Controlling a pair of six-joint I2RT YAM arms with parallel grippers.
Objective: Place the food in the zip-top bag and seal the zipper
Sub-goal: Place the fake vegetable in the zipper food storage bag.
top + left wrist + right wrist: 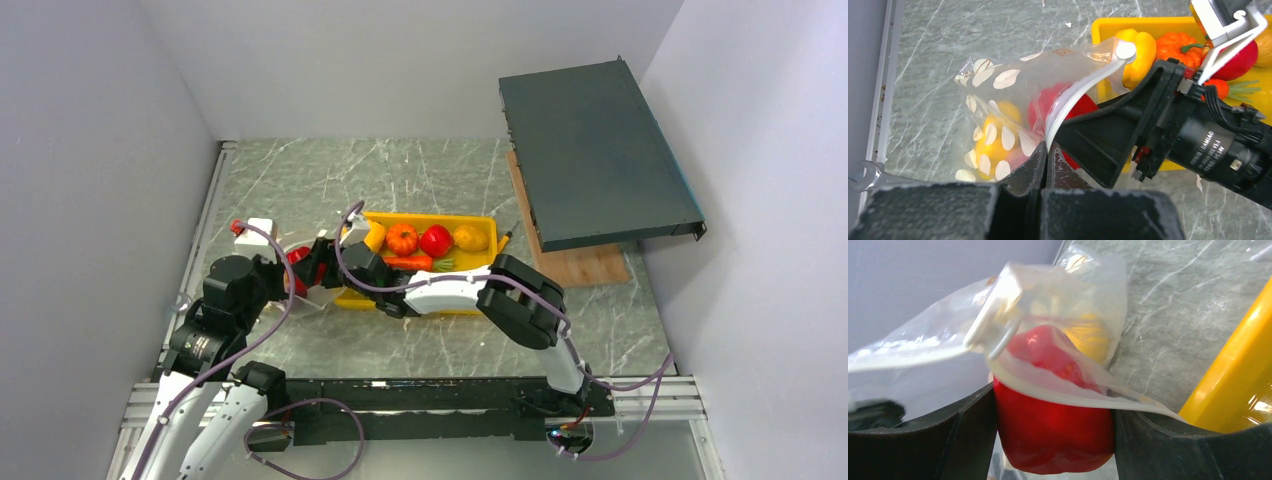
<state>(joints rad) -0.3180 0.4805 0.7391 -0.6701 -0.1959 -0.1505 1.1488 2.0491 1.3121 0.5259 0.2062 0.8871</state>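
Note:
The clear dotted zip-top bag (993,90) lies left of the yellow tray (1108,25). My left gripper (1048,150) is shut on its whitish zipper (1078,90) and holds the mouth up. My right gripper (1053,440) is shut on the red pepper (1053,430), which is partly inside the bag mouth (1068,305). A yellow piece (990,140) lies in the bag. In the tray are the yellow pepper (375,237), pumpkin (402,238), tomato (435,241), a yellow piece (470,238) and the carrot (408,263). Onion and cabbage are out of view.
A dark flat box (595,150) rests tilted on a wooden board (580,265) at the back right. The small white block with a red plug is my left wrist camera. Grey walls close in the left, back and right sides.

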